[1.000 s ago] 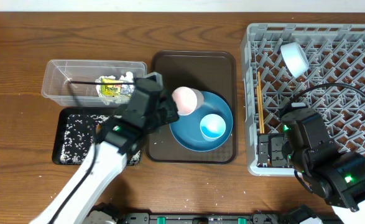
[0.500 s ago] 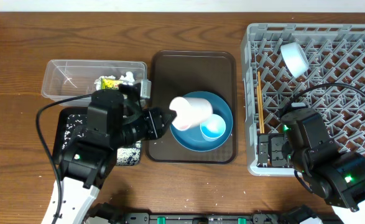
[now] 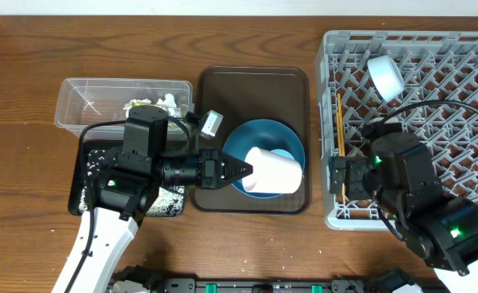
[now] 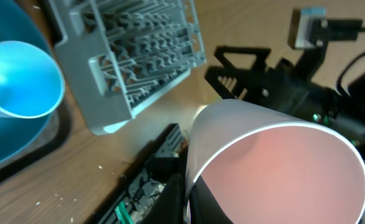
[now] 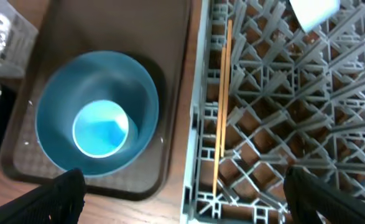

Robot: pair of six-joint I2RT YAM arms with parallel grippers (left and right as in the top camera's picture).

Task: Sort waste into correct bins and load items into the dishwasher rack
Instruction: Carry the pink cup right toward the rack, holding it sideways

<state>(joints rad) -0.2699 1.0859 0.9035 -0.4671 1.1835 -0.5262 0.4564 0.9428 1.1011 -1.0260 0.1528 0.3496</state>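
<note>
Left gripper (image 3: 240,171) clenched on the pink plastic cup (image 3: 273,171), which lies tipped on its side.
The cup hangs over the large round blue bowl (image 3: 263,136) on the flat brown tray (image 3: 255,81); the right gripper (image 3: 338,176) is released above the left edge of the grey pegged dishwasher rack (image 3: 434,73), near the thin wooden chopsticks (image 3: 339,122).

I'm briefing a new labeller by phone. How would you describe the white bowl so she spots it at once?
Find the big grey rack at the right. Near its far left corner, tilted among the pegs, lies the white bowl. It is the only round white thing there; the chopsticks nearby are thin and wooden.
</note>
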